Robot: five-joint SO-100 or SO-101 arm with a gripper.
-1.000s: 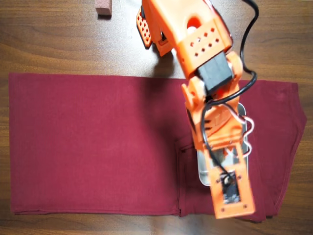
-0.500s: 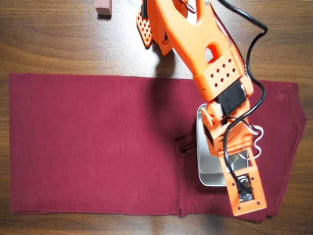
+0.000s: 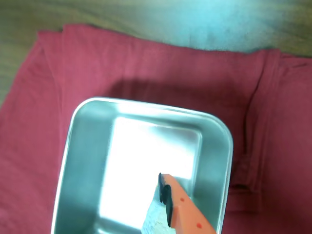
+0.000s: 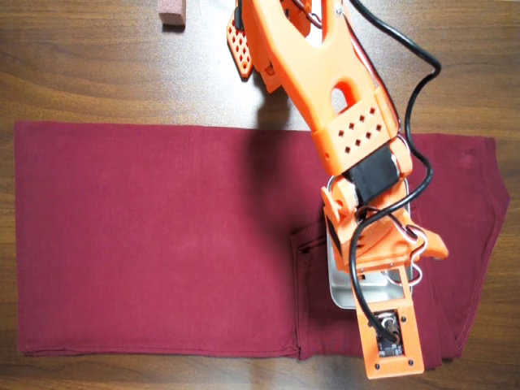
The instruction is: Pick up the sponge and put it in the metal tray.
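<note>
In the overhead view the orange arm [image 4: 341,122] covers most of the metal tray [image 4: 337,284], which lies on a dark red cloth [image 4: 154,236] at lower right of the frame. In the wrist view, at the bottom edge, one orange finger [image 3: 183,207] shows beside the pale sponge [image 3: 155,219], itself cut off, over the tray [image 3: 83,141]; the end effector [image 3: 161,214] holds nothing, with its other finger out of frame. A reddish-brown block [image 4: 171,12] sits on the bench [image 4: 81,65] at upper left.

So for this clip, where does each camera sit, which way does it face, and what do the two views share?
Wrist view: rides on the arm, looks down into the metal tray on the red cloth; one orange gripper finger shows beside a pale block, apparently the sponge.
Overhead view: fixed above, looks straight down at the wooden table; the orange arm covers most of the tray.
Shared: tray and cloth.
</note>
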